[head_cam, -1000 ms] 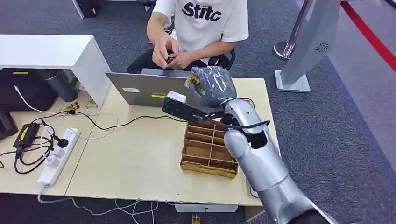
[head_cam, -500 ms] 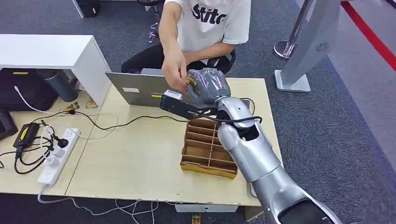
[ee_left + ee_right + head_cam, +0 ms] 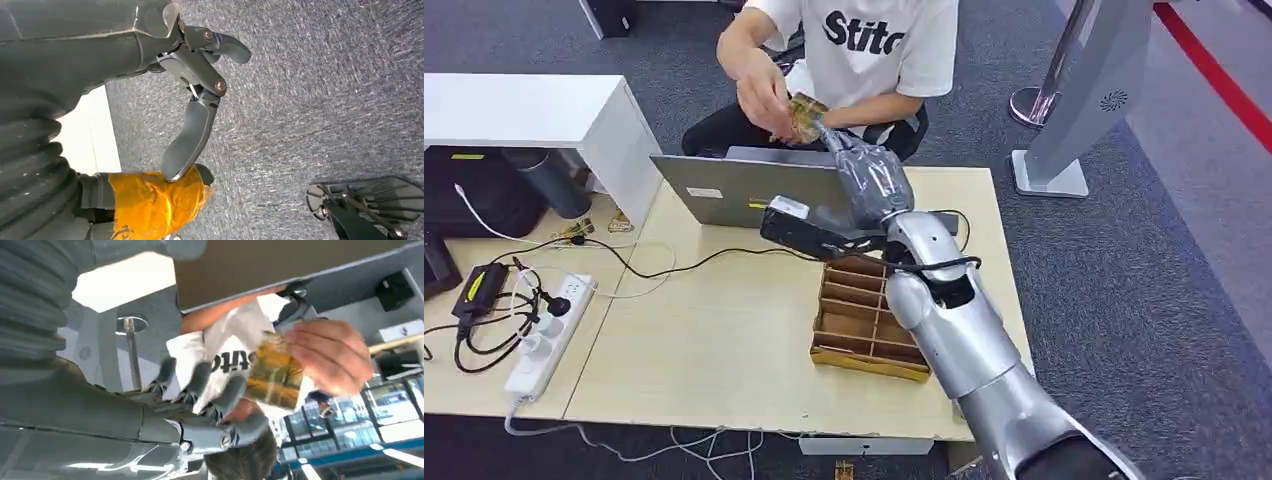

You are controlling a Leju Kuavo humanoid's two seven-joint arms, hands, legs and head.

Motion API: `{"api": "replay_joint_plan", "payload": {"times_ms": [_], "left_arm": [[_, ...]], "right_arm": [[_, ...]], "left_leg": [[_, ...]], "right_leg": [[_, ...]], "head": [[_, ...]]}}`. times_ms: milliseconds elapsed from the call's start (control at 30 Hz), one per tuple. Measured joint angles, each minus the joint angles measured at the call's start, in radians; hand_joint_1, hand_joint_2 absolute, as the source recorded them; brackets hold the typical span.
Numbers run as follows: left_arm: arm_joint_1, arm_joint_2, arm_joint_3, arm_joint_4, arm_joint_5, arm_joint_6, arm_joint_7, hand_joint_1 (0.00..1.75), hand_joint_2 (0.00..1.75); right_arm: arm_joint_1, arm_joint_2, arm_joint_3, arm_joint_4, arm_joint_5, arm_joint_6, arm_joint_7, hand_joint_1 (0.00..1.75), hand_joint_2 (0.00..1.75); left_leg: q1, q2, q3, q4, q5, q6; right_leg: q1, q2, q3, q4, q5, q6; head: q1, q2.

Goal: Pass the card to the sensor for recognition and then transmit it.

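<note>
Right hand (image 3: 869, 180) fingers (image 3: 227, 392): stretched forward and apart, tips at the edge of the small yellow-and-brown printed card (image 3: 274, 374). Blur in the right wrist view; cannot tell whether the tips pinch the card or merely touch it. The seated person's hand (image 3: 331, 356) grips the card's opposite side.

Card location: in the air beyond the far edge of the light wooden surface (image 3: 714, 340), above the open grey laptop (image 3: 744, 190), between robot fingertips and the person in the white printed T-shirt (image 3: 879, 45).

Step, as judged: the hand-over, i.e. the "transmit" part. Next move calls for loosening the fingers fully if any hold remains, then drawing the arm back over the surface without catching the laptop lid or the brown cardboard divider box (image 3: 869, 320) near the right edge.

Card orientation: printed face turned toward the wrist camera; long axis appears to run roughly in line with the outstretched fingers, pointing away from the robot toward the person. Low confidence, owing to blur.

Left hand (image 3: 150, 200): hanging over grey carpet (image 3: 320, 100), fingers curled inward, nothing between them.
</note>
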Motion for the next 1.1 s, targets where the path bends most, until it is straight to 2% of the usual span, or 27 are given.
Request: {"api": "replay_joint_plan", "payload": {"times_ms": [200, 333, 433, 567, 633, 833, 1000, 1100], "left_arm": [[0.001, -0.004, 0.000, 0.000, 0.026, 0.008, 0.014, 0.00, 1.75], [0.003, -0.013, 0.005, 0.000, 0.051, 0.021, 0.020, 0.00, 1.75], [0.005, -0.015, 0.009, 0.000, 0.062, 0.025, 0.020, 0.00, 1.75], [0.008, -0.021, 0.022, 0.000, 0.073, 0.034, 0.020, 0.00, 1.75], [0.009, -0.023, 0.027, 0.000, 0.075, 0.036, 0.020, 0.00, 1.75], [0.009, -0.028, 0.038, 0.000, 0.083, 0.042, 0.020, 0.00, 1.75], [0.009, -0.030, 0.044, 0.000, 0.082, 0.042, 0.020, 0.00, 1.75], [0.009, -0.031, 0.045, 0.000, 0.077, 0.042, 0.019, 0.00, 1.75]], "right_arm": [[0.117, -0.002, 0.034, -0.209, 0.056, -0.056, -0.031, 0.00, 1.75], [0.264, -0.026, 0.128, -0.393, 0.078, -0.057, -0.035, 0.00, 1.75], [0.346, -0.053, 0.188, -0.453, 0.070, -0.076, -0.045, 0.00, 1.75], [0.477, -0.090, 0.238, -0.470, 0.062, -0.138, -0.093, 0.00, 1.75], [0.511, -0.102, 0.251, -0.469, 0.048, -0.145, -0.102, 0.00, 1.75], [0.599, -0.134, 0.276, -0.419, -0.020, -0.157, -0.182, 0.00, 1.75], [0.613, -0.149, 0.284, -0.392, -0.025, -0.165, -0.189, 0.00, 1.75], [0.605, -0.156, 0.303, -0.359, 0.005, -0.176, -0.162, 0.00, 1.75]], "left_leg": [[0.000, 0.000, 0.000, 0.000, -0.001, 0.000], [0.000, 0.000, 0.000, 0.000, -0.003, -0.001], [0.000, 0.000, 0.000, 0.000, -0.003, -0.001], [0.000, 0.000, 0.000, 0.000, -0.004, 0.000], [0.000, 0.000, 0.000, 0.000, -0.004, 0.000], [0.000, 0.000, 0.000, 0.000, -0.004, 0.000], [0.000, 0.000, 0.000, 0.000, -0.004, 0.000], [0.000, 0.000, 0.000, 0.000, -0.004, 0.000]], "right_leg": [[0.000, 0.000, 0.000, 0.000, -0.001, -0.001], [0.000, 0.000, 0.000, 0.000, -0.003, -0.001], [0.000, 0.000, 0.000, -0.001, -0.003, 0.000], [0.000, 0.000, 0.000, -0.001, -0.004, 0.001], [0.000, 0.000, 0.000, -0.001, -0.004, 0.001], [0.000, 0.000, 0.000, -0.001, -0.004, 0.001], [0.000, 0.000, 0.001, -0.001, -0.004, 0.001], [0.000, 0.000, 0.001, -0.001, -0.004, 0.000]], "head": [[0.000, 0.000], [0.000, 0.000], [0.000, 0.000], [0.000, 0.000], [0.000, 0.000], [0.000, 0.000], [0.000, 0.000], [0.000, 0.000]]}}
